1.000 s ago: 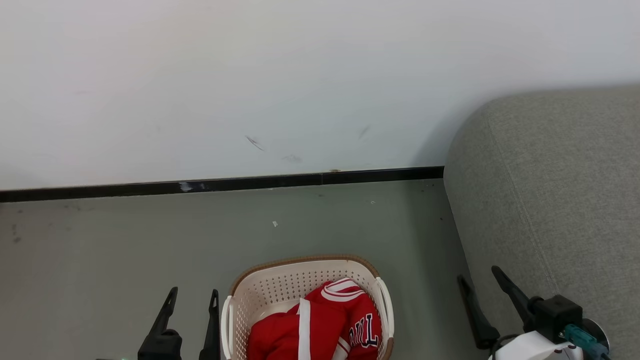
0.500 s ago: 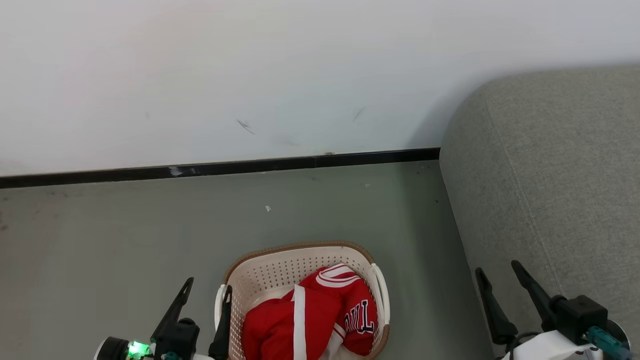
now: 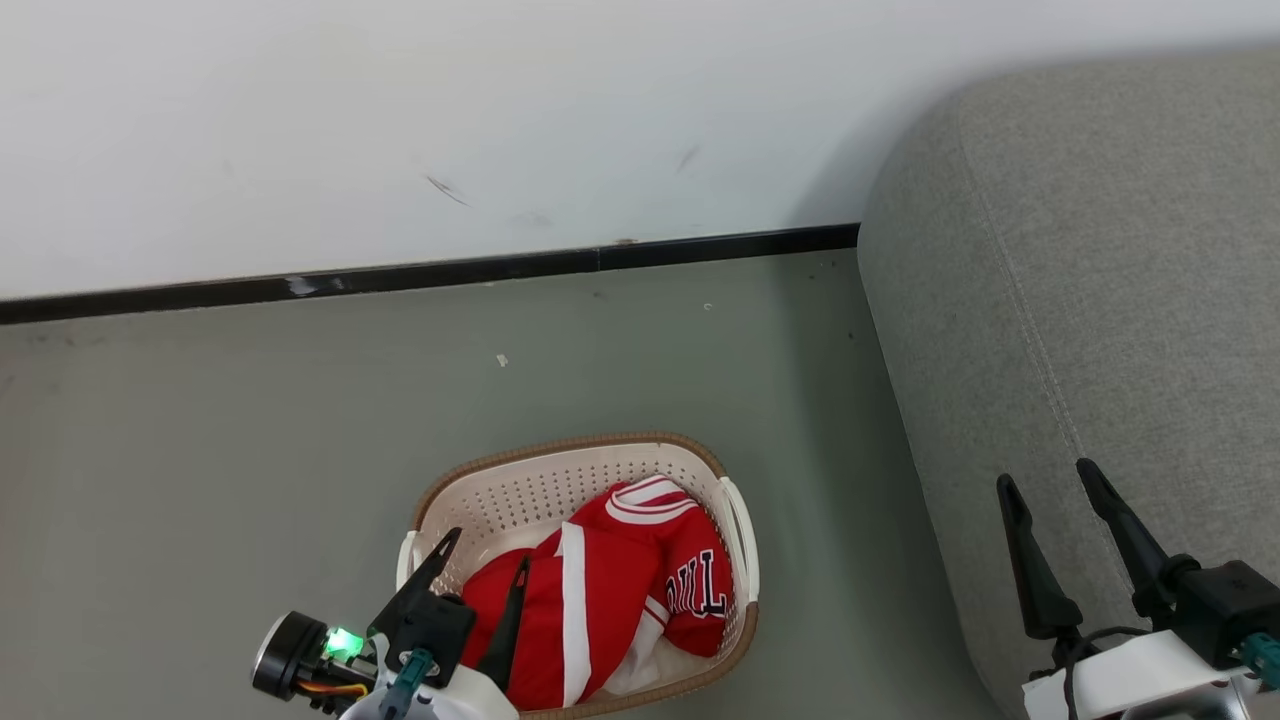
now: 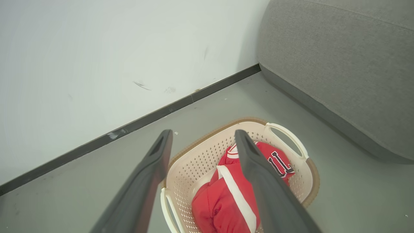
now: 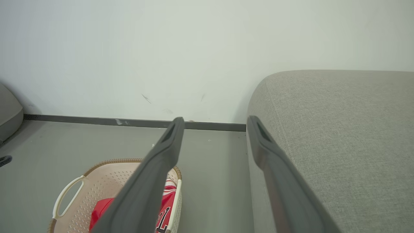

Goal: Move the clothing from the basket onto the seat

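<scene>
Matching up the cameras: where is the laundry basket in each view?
Head view: basket at bottom centre.
Left wrist view: basket at the bottom, right of centre.
Right wrist view: basket at bottom left.
Shared landmark: black baseboard behind it.

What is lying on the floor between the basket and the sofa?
Nothing: in the head view the strip of grey floor between the basket and the sofa is bare.

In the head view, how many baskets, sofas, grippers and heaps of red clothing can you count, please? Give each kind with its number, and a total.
basket: 1
sofa: 1
grippers: 2, the left gripper and the right gripper
red clothing heap: 1
Total: 5
</scene>
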You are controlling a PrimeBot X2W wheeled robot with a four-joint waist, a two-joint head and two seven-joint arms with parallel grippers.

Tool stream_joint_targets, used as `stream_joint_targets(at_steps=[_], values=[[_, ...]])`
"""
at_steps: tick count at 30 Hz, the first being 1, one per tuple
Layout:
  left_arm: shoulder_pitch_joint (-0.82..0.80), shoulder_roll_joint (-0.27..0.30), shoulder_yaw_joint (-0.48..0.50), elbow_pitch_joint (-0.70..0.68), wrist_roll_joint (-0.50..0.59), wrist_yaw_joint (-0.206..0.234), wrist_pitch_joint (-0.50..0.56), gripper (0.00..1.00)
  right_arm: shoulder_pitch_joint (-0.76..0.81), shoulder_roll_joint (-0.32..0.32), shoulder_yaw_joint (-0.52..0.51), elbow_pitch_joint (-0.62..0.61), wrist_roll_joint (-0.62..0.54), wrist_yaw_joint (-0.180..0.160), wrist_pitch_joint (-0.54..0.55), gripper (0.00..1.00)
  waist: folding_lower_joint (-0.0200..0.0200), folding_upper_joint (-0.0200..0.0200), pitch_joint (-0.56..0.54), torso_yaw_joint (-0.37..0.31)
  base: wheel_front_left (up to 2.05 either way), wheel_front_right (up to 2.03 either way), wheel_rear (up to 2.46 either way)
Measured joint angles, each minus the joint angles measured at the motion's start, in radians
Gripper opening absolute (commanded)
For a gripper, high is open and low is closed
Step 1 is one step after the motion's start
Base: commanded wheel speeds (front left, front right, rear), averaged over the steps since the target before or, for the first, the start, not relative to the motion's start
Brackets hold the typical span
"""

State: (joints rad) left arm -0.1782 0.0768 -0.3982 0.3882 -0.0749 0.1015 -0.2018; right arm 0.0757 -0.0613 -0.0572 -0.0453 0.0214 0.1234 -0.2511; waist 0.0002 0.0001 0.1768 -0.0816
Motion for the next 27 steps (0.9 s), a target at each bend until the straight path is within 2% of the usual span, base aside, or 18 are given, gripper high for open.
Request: stream_joint_targets(at_steps=[9, 27], values=[[-0.087, -0.008, -0.023, 0.068, 0.025, -0.008, 0.016, 1.0, -0.014, 0.001, -0.002, -0.056, 0.015, 0.0, -0.001, 1.0, 0.0, 0.0, 0.084, -0.03, 0.0, 0.0, 0.0], [-0.263, -0.009, -0.033, 0.181, 0.081, -0.002, 0.028, 1.0, -0.176, -0.003, 0.009, -0.14, 0.068, 0.0, -0.004, 1.0, 0.0, 0.0, 0.299, -0.105, 0.0, 0.0, 0.0]])
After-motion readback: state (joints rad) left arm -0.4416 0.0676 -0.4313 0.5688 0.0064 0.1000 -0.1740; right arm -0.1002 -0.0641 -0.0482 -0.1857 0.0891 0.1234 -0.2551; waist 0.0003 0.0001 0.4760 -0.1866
